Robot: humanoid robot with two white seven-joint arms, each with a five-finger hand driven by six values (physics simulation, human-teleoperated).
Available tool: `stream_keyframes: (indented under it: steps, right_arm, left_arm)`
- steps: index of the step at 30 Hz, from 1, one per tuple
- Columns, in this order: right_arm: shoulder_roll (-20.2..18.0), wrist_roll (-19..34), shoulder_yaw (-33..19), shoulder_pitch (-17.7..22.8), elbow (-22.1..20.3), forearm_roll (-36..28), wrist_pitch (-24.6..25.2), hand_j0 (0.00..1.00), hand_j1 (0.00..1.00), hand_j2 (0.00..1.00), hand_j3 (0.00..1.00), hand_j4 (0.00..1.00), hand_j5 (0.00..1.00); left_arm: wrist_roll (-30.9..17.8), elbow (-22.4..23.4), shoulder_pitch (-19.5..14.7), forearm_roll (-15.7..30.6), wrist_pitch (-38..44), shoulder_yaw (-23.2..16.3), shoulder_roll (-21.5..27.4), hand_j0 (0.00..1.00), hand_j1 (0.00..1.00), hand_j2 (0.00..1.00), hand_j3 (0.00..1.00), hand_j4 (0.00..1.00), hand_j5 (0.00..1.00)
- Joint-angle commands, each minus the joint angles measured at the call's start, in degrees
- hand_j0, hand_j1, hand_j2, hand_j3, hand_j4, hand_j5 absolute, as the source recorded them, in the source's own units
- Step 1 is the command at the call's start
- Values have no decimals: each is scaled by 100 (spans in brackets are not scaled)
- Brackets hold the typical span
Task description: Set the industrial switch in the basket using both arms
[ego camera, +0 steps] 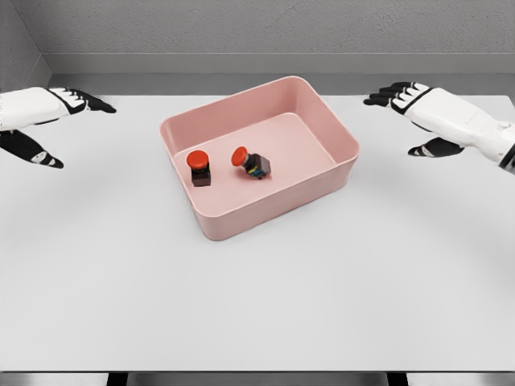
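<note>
Switches are both inside my pink basket (322, 173) now, so I judge the placing done; what is left, if anything, is only to draw my arms back to rest. Nothing of the task lies out on the white desk (257, 297).

The upright switch (199, 167) stands on the basket floor in its left part, red button on top, dark body below, so its long axis runs up and down and the button faces the ceiling. The tipped switch (251, 162) lies just beside it toward the basket's middle, not touching it as far as I can see. It is on its side, long axis roughly level, red button pointing left and a little toward the far wall, dark body with coloured terminals trailing to the right.

My left hand (48, 121) hangs at the left edge, well apart from the basket, fingers spread and holding nothing. My right hand (418, 117) hovers at the far right, likewise spread and empty.
</note>
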Motion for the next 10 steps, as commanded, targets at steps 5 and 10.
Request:
stream_keyframes:
  steps: [5, 10]
  right_arm:
    - [-192, -28, -470, 202, 132, -57, 11, 100, 100, 100, 100, 100, 100]
    - [-183, -28, -462, 202, 132, -48, 11, 100, 100, 100, 100, 100, 100]
  left_arm:
    - [12, 7, 26, 68, 8, -14, -128, 100, 100, 100, 100, 100, 100]
    - [3, 16, 52, 59, 8, -14, -181, 100, 100, 100, 100, 100, 100]
